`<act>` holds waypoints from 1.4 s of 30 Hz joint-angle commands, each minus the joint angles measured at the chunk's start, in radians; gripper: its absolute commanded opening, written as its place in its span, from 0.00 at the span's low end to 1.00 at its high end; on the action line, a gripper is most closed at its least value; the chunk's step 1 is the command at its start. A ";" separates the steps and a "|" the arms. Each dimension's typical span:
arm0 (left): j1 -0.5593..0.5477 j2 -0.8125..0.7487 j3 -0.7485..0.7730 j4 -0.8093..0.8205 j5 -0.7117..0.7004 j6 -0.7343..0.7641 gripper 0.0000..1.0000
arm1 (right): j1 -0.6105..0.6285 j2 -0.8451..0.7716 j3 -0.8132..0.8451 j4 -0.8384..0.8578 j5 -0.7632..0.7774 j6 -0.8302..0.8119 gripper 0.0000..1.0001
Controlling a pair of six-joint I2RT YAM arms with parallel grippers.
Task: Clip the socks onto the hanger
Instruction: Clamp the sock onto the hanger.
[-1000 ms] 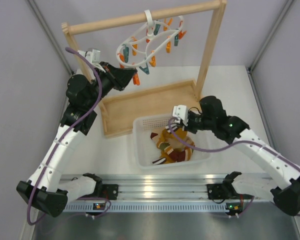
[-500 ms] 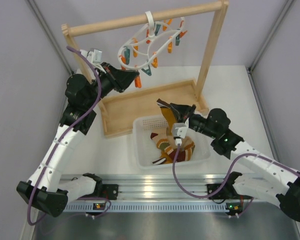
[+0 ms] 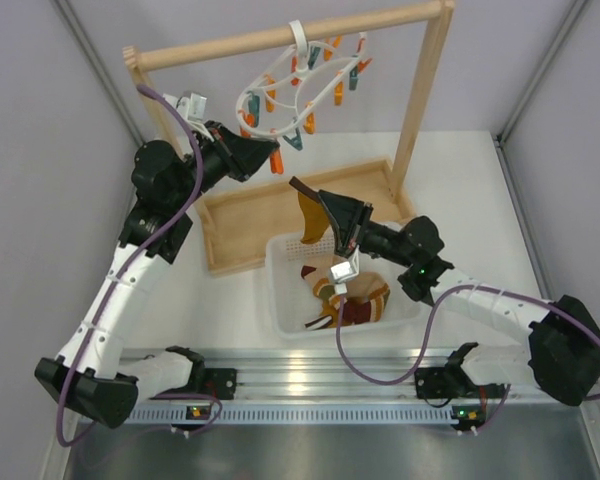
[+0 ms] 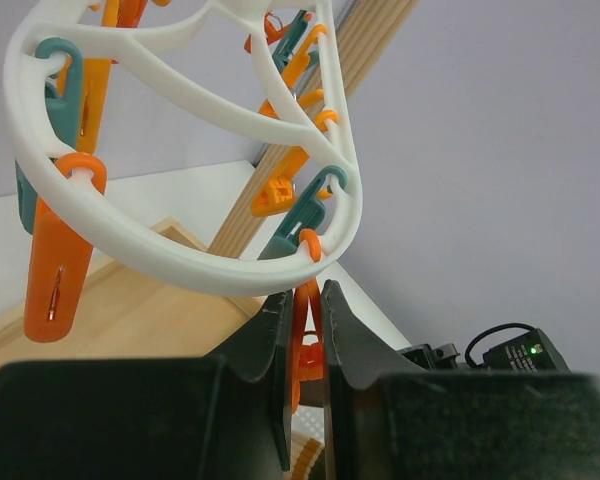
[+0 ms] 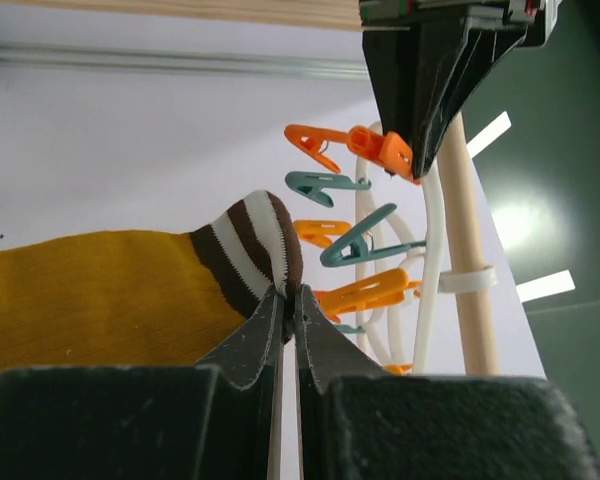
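The white oval hanger (image 3: 290, 95) hangs by its hook from the wooden rail, ringed with orange and teal pegs. My left gripper (image 3: 272, 160) is shut on an orange peg (image 4: 302, 345) dangling under the hanger's ring (image 4: 180, 265). My right gripper (image 3: 325, 207) is shut on the brown-and-white striped cuff of a mustard-yellow sock (image 5: 100, 290). It holds that sock (image 3: 310, 217) in the air over the wooden tray, just below and right of the hanger. More socks (image 3: 352, 297) lie in the white basket (image 3: 280, 290).
The tall wooden rail frame (image 3: 423, 90) stands at the back, its base a shallow wooden tray (image 3: 250, 215). The white basket sits in front of the tray. Grey walls close in on both sides.
My right arm has lifted the mustard sock out of the basket and carried it up and left toward the hanger. The left gripper has stayed on its peg.
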 commanded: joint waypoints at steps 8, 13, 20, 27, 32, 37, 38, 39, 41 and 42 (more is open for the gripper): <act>-0.015 0.027 0.003 -0.104 0.202 0.014 0.00 | 0.037 0.012 0.094 0.111 -0.075 -0.045 0.00; -0.015 0.021 -0.012 -0.054 0.219 -0.017 0.00 | 0.037 0.018 0.107 0.101 -0.092 -0.045 0.00; -0.015 0.020 -0.030 -0.028 0.236 -0.052 0.00 | 0.037 0.026 0.111 0.104 -0.106 -0.037 0.00; -0.014 0.026 -0.030 -0.023 0.235 -0.066 0.00 | 0.041 0.034 0.113 0.131 -0.108 -0.023 0.00; -0.014 0.024 -0.038 -0.018 0.225 -0.069 0.00 | 0.043 0.030 0.114 0.136 -0.104 -0.017 0.00; -0.014 0.021 -0.043 -0.012 0.222 -0.069 0.00 | 0.046 0.021 0.111 0.131 -0.103 -0.016 0.00; -0.014 0.021 -0.044 -0.014 0.219 -0.069 0.00 | 0.046 0.020 0.111 0.130 -0.103 -0.014 0.00; -0.014 0.020 -0.044 -0.014 0.222 -0.069 0.00 | 0.044 0.015 0.111 0.111 -0.098 -0.016 0.00; -0.015 0.020 -0.047 -0.009 0.236 -0.075 0.00 | 0.044 0.015 0.116 0.105 -0.091 -0.011 0.00; -0.014 0.021 -0.050 -0.006 0.242 -0.079 0.00 | 0.044 0.018 0.119 0.108 -0.085 -0.011 0.00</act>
